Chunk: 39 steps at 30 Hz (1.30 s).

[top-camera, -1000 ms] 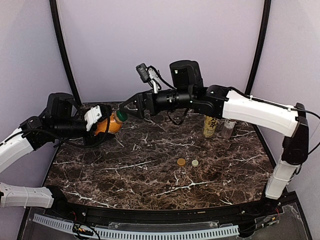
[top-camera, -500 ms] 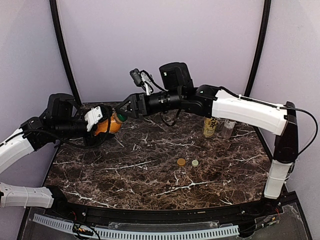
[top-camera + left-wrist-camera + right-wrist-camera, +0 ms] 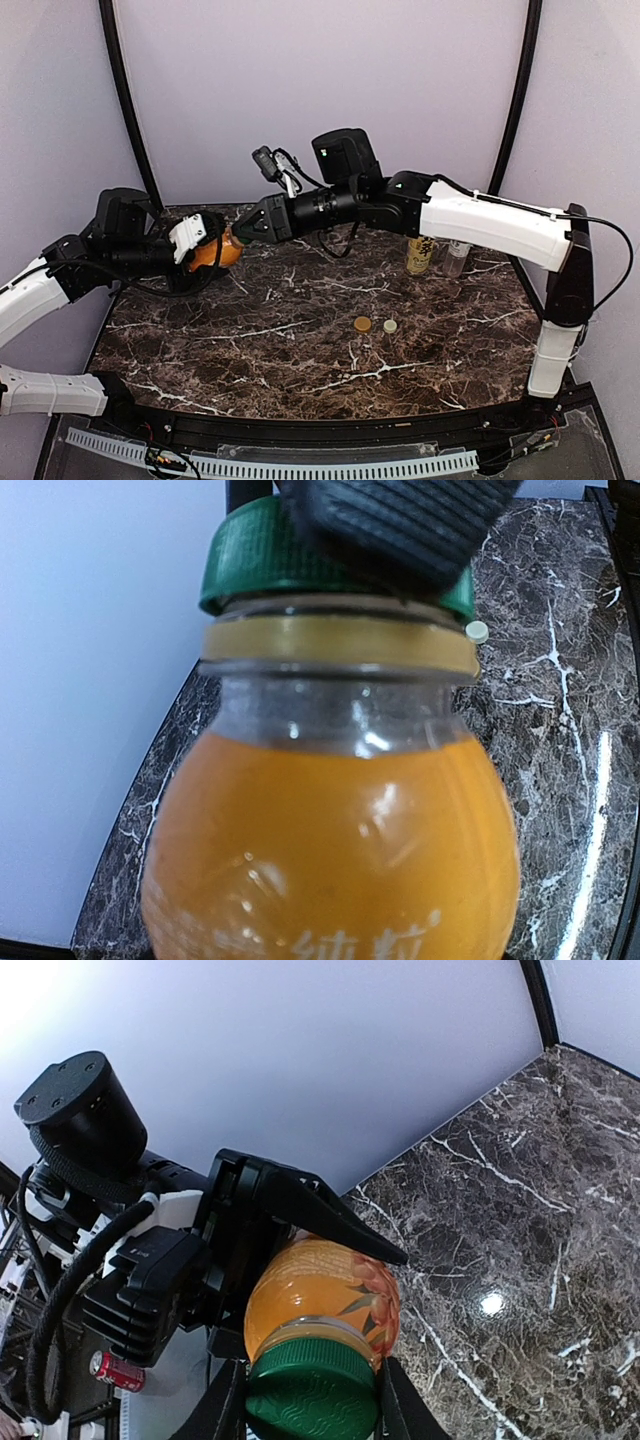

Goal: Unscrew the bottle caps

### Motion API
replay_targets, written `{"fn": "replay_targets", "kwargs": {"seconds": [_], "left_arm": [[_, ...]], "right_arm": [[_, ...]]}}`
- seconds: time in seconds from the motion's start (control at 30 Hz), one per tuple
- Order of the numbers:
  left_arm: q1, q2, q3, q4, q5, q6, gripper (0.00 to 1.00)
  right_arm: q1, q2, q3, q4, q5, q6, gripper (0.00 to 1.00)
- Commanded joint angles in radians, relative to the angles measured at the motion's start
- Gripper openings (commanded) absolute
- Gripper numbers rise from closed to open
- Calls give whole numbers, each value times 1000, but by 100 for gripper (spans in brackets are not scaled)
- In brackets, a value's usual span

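The left gripper (image 3: 208,243) is clamped around the orange bottle (image 3: 214,256), holding it nearly sideways over the back left corner of the marble table (image 3: 300,350). In the left wrist view the bottle fills the frame, so that gripper's own fingers are out of sight and the printed label is cut off at the bottom edge. The right gripper (image 3: 243,229) is closed on the dark green cap (image 3: 312,1392), with a finger (image 3: 228,1410) against each side, though both run off the bottom of the right wrist view. From above, the gripper hides the cap almost entirely. The tan cap (image 3: 362,324) and cream cap (image 3: 389,326) lie just beside each other on the table. The yellow bottle (image 3: 420,252) and clear bottle (image 3: 455,258) stand upright at the back right, their tops hidden behind the right arm (image 3: 490,225).
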Motion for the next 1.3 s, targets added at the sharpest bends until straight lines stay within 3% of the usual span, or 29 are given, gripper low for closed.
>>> {"fn": "replay_targets", "kwargs": {"seconds": [0.0, 0.1, 0.27, 0.37, 0.47, 0.8, 1.27], "left_arm": [[6, -9, -14, 13, 19, 13, 26], [6, -11, -12, -40, 70, 27, 25], [6, -9, -1, -212, 324, 86, 26], [6, -8, -1, -313, 403, 124, 26], [6, -10, -3, -360, 428, 150, 26], [4, -8, -8, -412, 446, 200, 26], [4, -16, -19, -396, 444, 192, 26]], "right_arm": [[8, 2, 17, 0, -60, -68, 0], [19, -28, 9, -18, -151, -253, 0], [103, -163, -141, -89, -242, -836, 0], [141, -242, -269, -86, -170, -1112, 0], [157, -264, -298, -116, -83, -1263, 0], [176, -279, -314, -132, 163, -1515, 0], [181, -291, -375, -25, 175, -1567, 0]]}}
